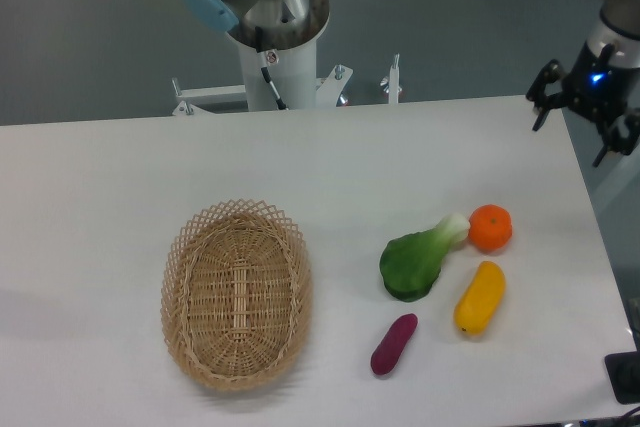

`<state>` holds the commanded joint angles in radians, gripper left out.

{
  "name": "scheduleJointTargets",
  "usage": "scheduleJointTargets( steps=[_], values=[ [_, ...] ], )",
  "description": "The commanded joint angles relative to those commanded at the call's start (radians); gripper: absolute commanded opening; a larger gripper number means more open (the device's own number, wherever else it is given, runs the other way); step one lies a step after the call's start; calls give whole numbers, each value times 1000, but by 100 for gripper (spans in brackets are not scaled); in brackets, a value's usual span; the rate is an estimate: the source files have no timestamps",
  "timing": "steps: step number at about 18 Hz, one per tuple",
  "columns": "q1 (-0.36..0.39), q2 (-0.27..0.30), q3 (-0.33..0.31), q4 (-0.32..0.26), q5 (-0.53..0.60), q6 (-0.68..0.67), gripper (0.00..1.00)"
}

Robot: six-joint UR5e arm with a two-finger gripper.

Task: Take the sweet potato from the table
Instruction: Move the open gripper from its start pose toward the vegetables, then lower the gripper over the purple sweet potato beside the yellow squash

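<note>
Well, sweet potato small, smooth, magenta-purple oblong

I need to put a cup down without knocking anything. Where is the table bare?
Bare: the table left of and behind the basket, and the strip between basket and bok choy. Crowded: front right, around sweet potato, yellow vegetable and orange.

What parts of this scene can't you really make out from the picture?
- Arm: cut off by the top edge, so only its base column and the gripper show.
- Black thing at the bottom right corner: cut off by the edge, unidentifiable.
- Underside of the sweet potato: hidden against the table.
</note>
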<state>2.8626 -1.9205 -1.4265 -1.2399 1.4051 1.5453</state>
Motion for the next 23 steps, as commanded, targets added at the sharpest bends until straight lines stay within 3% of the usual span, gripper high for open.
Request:
scheduleJointTargets(
  steps=[3, 9, 12, 23],
  values=[
    [-63, -35, -25, 83, 5, -121, 100],
    [-178, -115, -26, 158, 2, -319, 100],
    [-236, -163, -26, 229, 2, -421, 100],
    [-370, -273, -58, 391, 29, -537, 100]
  ],
)
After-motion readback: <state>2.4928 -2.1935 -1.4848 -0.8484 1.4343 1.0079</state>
